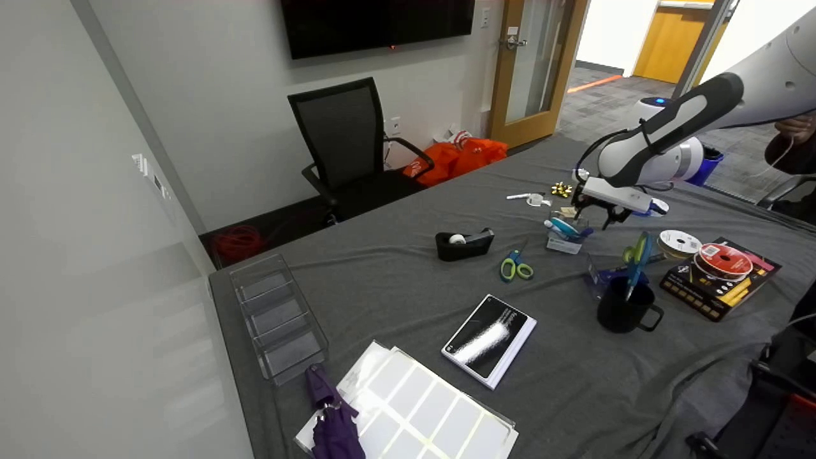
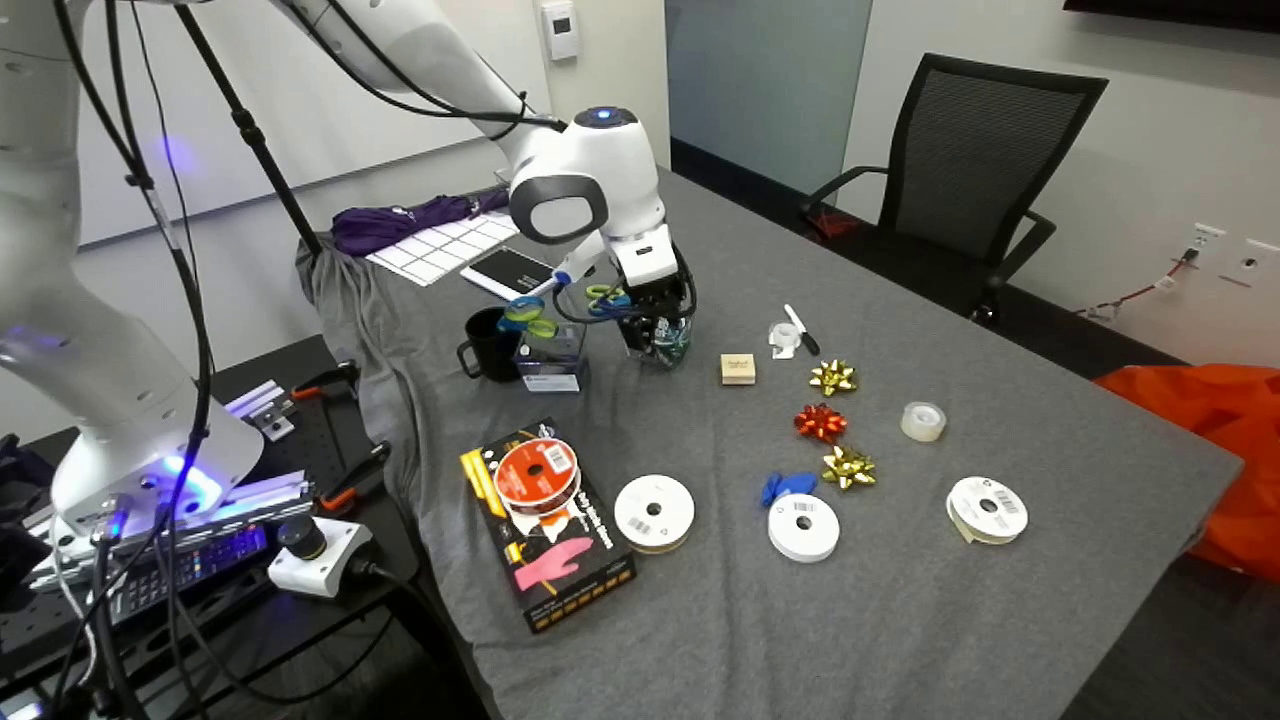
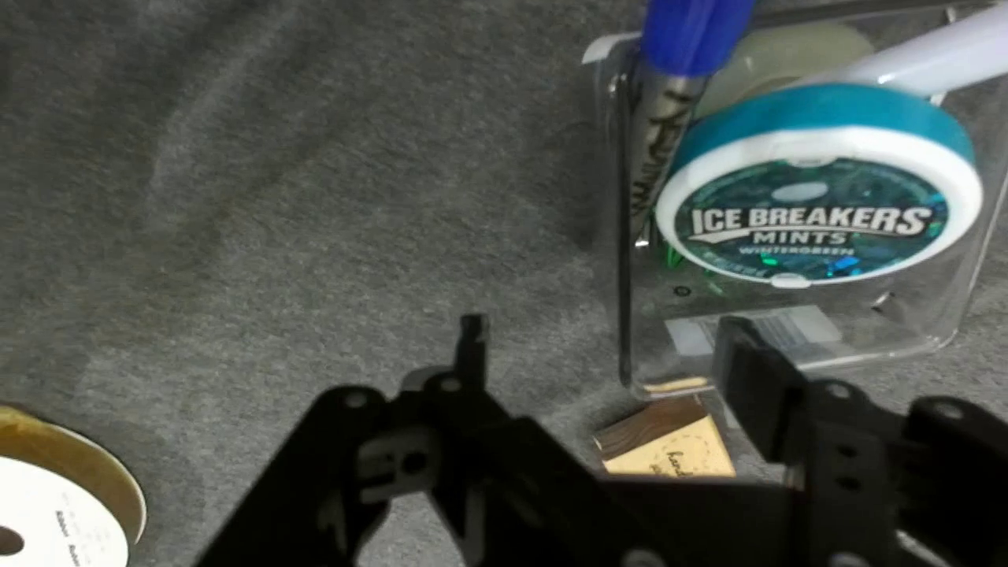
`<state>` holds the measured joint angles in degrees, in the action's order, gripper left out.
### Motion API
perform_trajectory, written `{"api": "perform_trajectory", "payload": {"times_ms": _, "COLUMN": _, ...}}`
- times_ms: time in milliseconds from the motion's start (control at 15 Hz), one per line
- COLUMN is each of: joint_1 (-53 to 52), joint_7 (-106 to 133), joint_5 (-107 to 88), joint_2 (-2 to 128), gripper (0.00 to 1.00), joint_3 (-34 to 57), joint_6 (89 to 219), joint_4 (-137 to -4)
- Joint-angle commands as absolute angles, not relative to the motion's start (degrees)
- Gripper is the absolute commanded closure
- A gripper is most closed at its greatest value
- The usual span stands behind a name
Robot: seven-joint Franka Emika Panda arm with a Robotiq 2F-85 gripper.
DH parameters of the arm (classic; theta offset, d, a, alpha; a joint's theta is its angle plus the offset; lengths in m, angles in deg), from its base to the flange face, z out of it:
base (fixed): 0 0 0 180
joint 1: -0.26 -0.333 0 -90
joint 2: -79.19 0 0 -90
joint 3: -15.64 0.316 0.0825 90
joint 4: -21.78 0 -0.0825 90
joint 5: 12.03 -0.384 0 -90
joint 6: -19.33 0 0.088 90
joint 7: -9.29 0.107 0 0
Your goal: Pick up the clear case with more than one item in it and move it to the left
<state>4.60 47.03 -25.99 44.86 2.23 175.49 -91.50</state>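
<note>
Gripper (image 3: 605, 331): fingers spread apart over the gray cloth (image 3: 315, 260).
Clear case (image 3: 890, 327): on the cloth, beyond the fingertips and mostly to one side; one finger overlaps its near end in the wrist view, contact cannot be told. Barcode label (image 3: 815, 324) on it, print too blurred to read.
Mints (image 3: 819, 216), in the case: lettered "ICE BREAKERS MINTS WINTERGREEN".
Marker (image 3: 679, 94), in the case: blue cap, dark script illegible.
Block (image 3: 677, 445), seen between the fingers: "hand" legible, remainder cut off.
Spool (image 3: 67, 512), well apart from the gripper, opposite side to the case: white face, "Ribbon" legible.
Surface: the cloth, creased, over a table (image 2: 900, 630).
Room, beyond the table, well apart from the gripper: mesh chair (image 1: 338, 127), wall screen (image 1: 382, 24), orange bags (image 1: 468, 159).
</note>
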Motion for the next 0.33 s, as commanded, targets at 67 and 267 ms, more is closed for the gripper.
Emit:
{"api": "perform_trajectory", "payload": {"times_ms": 67, "joint_1": 7.8, "joint_7": 38.7, "joint_5": -25.4, "joint_2": 51.1, "gripper": 0.0, "joint_3": 2.6, "joint_6": 172.2, "joint_4": -95.5}}
{"api": "perform_trajectory", "payload": {"times_ms": 267, "joint_1": 10.1, "joint_7": 32.1, "joint_5": -25.7, "joint_2": 54.0, "gripper": 0.0, "joint_3": 2.9, "joint_6": 169.8, "joint_4": -96.7}}
